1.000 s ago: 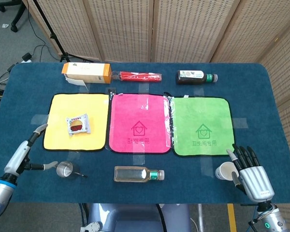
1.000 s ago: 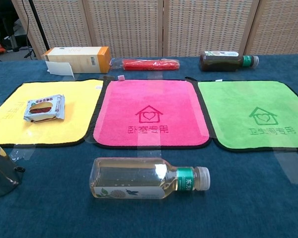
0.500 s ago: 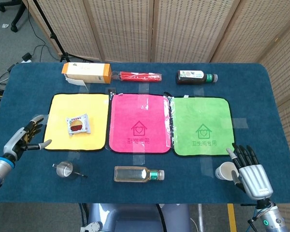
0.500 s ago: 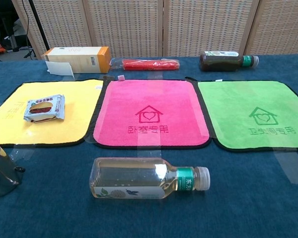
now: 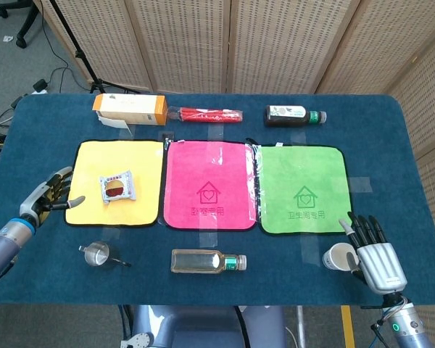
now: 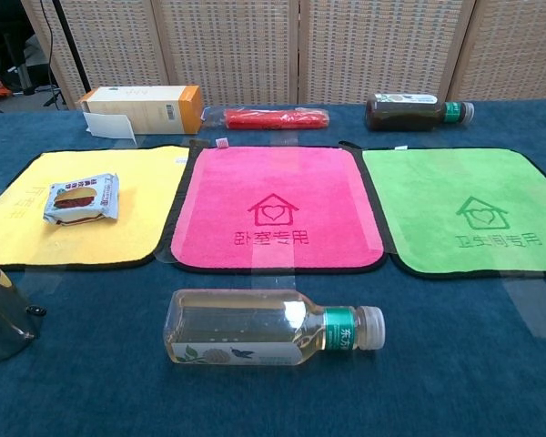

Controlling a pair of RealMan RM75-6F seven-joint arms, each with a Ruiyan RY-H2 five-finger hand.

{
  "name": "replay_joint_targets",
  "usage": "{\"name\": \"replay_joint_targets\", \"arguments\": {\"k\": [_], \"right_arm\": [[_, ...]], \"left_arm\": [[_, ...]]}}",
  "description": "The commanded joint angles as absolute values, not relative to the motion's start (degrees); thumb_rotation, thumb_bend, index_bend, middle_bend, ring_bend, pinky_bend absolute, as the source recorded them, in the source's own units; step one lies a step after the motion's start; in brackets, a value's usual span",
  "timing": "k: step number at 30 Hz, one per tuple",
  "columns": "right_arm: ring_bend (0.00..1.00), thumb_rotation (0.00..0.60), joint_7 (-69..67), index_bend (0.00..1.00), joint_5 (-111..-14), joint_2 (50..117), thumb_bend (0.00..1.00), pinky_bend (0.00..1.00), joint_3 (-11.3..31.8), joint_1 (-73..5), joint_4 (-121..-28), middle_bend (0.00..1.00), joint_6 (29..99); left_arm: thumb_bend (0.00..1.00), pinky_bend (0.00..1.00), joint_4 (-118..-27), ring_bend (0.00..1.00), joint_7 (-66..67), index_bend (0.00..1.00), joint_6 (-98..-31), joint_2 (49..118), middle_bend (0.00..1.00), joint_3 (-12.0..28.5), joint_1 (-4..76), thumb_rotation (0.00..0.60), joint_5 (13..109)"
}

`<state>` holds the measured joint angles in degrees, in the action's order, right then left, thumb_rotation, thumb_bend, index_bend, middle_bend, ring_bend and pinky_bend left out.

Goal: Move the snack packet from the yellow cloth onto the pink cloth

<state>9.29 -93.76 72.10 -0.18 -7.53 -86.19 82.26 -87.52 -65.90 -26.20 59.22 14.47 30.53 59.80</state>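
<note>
On the counter [image 5: 203, 109] we see the packet [image 5: 117, 187] lying on the yellow cloth [image 5: 148, 163], pink cloth [image 5: 209, 163] bare, left robot hand [image 5: 49, 194] spread wide and empty near it, so nothing is done yet.

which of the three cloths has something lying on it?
The yellow cloth, leftmost: the snack packet lies on it. The pink cloth and green cloth are bare.

I see the snack packet [image 5: 117, 188], a small pale wrapper with a reddish-brown picture, lying flat and slightly askew near the middle of the yellow cloth [image 5: 143, 162]. The pink cloth [image 5: 210, 185] lies flat just beside it.
</note>
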Motion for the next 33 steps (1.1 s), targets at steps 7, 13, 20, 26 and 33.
{"name": "replay_joint_targets", "arguments": {"k": [7,13,20,26,33], "right_arm": [[0.0,0.6,9.6,0.0,-93.2,72.3,0.57,0.0,-0.1,-7.7,-86.2,0.0,81.9],[0.0,0.6,9.6,0.0,-92.7,72.3,0.57,0.0,0.0,-7.8,-86.2,0.0,81.7],[0.0,0.6,9.8,0.0,-92.6,72.3,0.57,0.0,-0.1,-7.9,-86.3,0.0,81.6],[0.0,0.6,9.6,0.0,-92.8,72.2,0.57,0.0,-0.2,-7.8,-86.4,0.0,81.9],[0.0,0.6,8.7,0.0,-93.0,71.9,0.57,0.0,-0.3,-7.8,-86.6,0.0,82.2]], "left_arm": [[0.27,0.0,-84.0,0.0,-62.8,0.0,-22.6,63.1,0.0,16.4,31.9,0.6,57.8],[0.27,0.0,-83.2,0.0,-60.7,0.0,-21.6,64.4,0.0,17.0,32.2,0.6,56.3],[0.27,0.0,-83.1,0.0,-57.9,0.0,-20.8,65.4,0.0,17.7,32.4,0.6,54.3],[0.27,0.0,-83.0,0.0,-55.8,0.0,-20.3,66.5,0.0,17.9,32.5,0.6,52.1],[0.27,0.0,-83.5,0.0,-54.2,0.0,-20.0,68.2,0.0,19.2,31.9,0.6,51.7]]}}
